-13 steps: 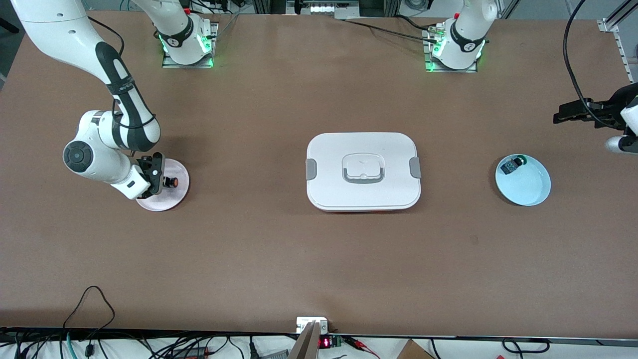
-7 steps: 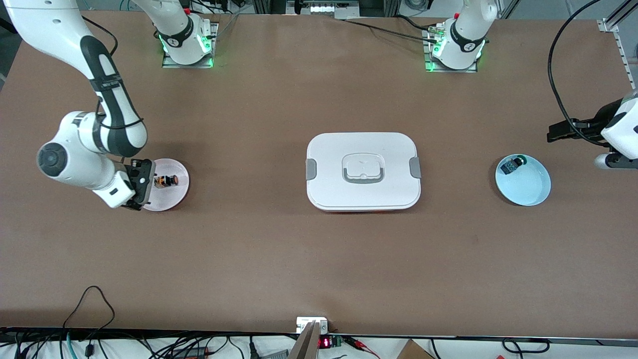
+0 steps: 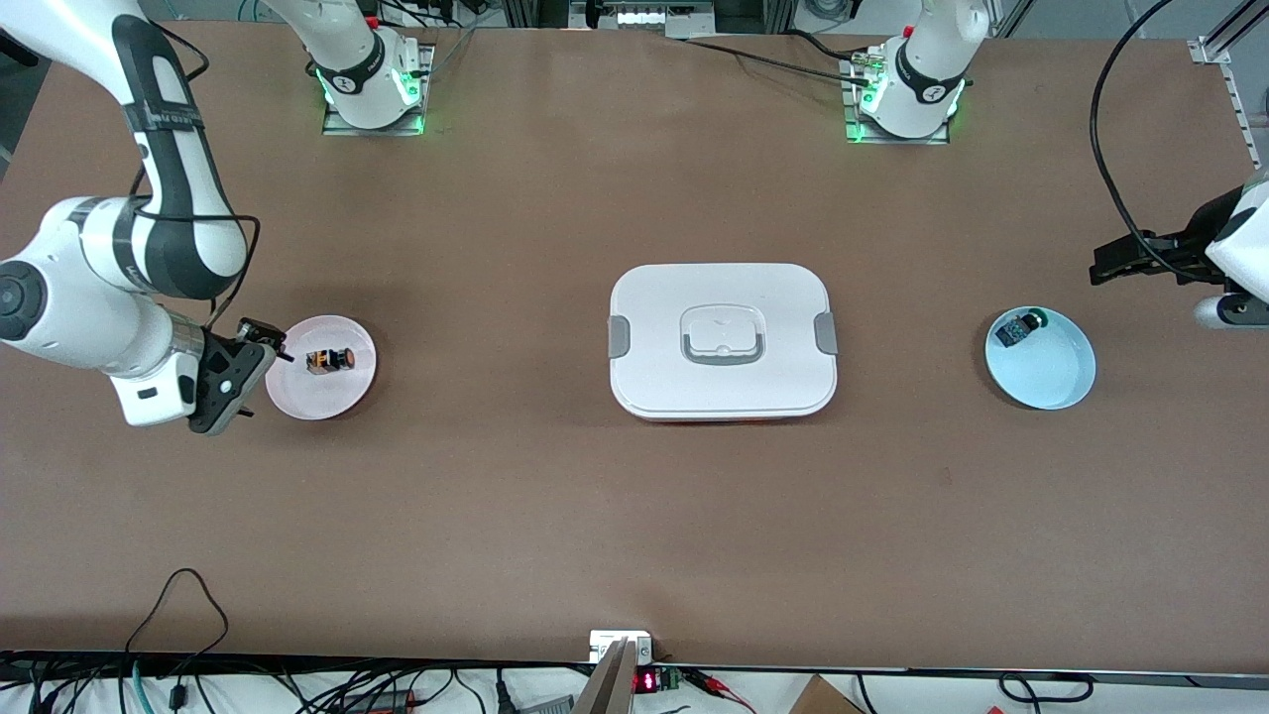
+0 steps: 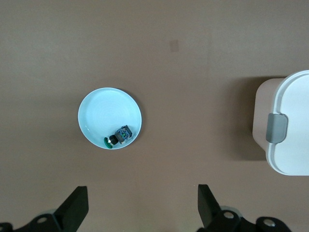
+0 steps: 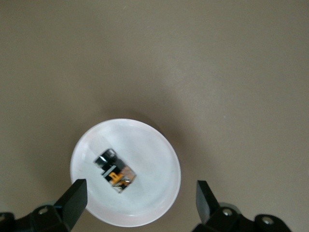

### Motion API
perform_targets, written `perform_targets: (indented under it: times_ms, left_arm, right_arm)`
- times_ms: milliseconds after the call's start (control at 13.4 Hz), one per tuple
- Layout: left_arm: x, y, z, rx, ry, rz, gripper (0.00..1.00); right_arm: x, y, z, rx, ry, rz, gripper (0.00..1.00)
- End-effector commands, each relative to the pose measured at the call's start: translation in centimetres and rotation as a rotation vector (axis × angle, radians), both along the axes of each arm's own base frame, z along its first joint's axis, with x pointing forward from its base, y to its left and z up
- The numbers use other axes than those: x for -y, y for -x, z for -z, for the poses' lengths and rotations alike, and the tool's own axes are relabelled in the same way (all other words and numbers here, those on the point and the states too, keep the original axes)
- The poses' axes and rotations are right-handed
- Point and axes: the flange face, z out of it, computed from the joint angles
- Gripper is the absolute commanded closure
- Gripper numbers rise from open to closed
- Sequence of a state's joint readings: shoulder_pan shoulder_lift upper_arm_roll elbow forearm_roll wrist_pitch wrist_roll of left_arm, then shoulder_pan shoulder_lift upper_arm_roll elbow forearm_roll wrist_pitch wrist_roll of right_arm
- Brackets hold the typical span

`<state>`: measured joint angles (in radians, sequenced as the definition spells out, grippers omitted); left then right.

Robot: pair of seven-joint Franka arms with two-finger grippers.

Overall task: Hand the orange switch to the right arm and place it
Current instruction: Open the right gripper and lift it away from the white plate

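Observation:
The orange switch lies on its side on the small pink plate toward the right arm's end of the table. It also shows in the right wrist view, lying free on the plate. My right gripper is open and empty, up over the plate's edge and the table beside it, and shows open in its own wrist view. My left gripper is open and empty, waiting over the table at the left arm's end, and also shows in the left wrist view.
A white lidded box with a grey handle sits mid-table, and its edge shows in the left wrist view. A light blue plate holds a small blue-black part with a green button, also visible from the left wrist.
My right gripper has let go of the orange switch on the pink plate and drawn away toward the right arm's end. The left arm shifted slightly.

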<state>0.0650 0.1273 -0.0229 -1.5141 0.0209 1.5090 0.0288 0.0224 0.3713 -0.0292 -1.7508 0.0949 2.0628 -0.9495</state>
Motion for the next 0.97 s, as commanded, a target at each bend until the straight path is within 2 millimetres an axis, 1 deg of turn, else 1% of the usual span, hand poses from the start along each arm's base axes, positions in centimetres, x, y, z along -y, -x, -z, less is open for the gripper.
perform_targets:
  times_ms: [0, 224, 373, 522, 597, 672, 746, 896]
  left_arm:
    - [0.4, 0.3, -0.7, 0.015, 0.013, -0.012, 0.00]
    - [-0.2, 0.3, -0.7, 0.015, 0.012, -0.020, 0.00]
    - [-0.5, 0.3, -0.5, 0.010, 0.013, -0.003, 0.00]
    - [-0.9, 0.4, -0.3, 0.004, 0.013, -0.011, 0.00]
    - [-0.9, 0.6, -0.4, -0.003, 0.012, -0.026, 0.00]
    - [-0.7, 0.8, -0.7, -0.017, 0.011, -0.035, 0.00]
    - [-0.9, 0.8, -0.5, -0.029, 0.012, -0.042, 0.00]
    - [-1.4, 0.5, -0.4, -0.038, 0.017, -0.053, 0.00]
  right_arm:
    - [-1.9, -0.5, -3.9, -0.034, 0.002, 0.219, 0.00]
    - [-3.8, 1.0, -7.8, -0.080, 0.021, 0.453, 0.00]
    - [-4.8, 1.7, -10.2, -0.107, 0.036, 0.543, 0.00]
    - [-4.8, 2.2, -12.3, -0.157, 0.050, 0.647, 0.00]
    - [-5.2, 2.4, -13.4, -0.199, 0.035, 0.689, 0.00]
    - [-5.1, 2.7, -14.4, -0.222, 0.036, 0.712, 0.00]
    - [-4.9, 3.1, -16.2, -0.221, 0.043, 0.714, 0.00]
    - [-4.1, 3.5, -18.4, -0.171, 0.079, 0.707, 0.00]
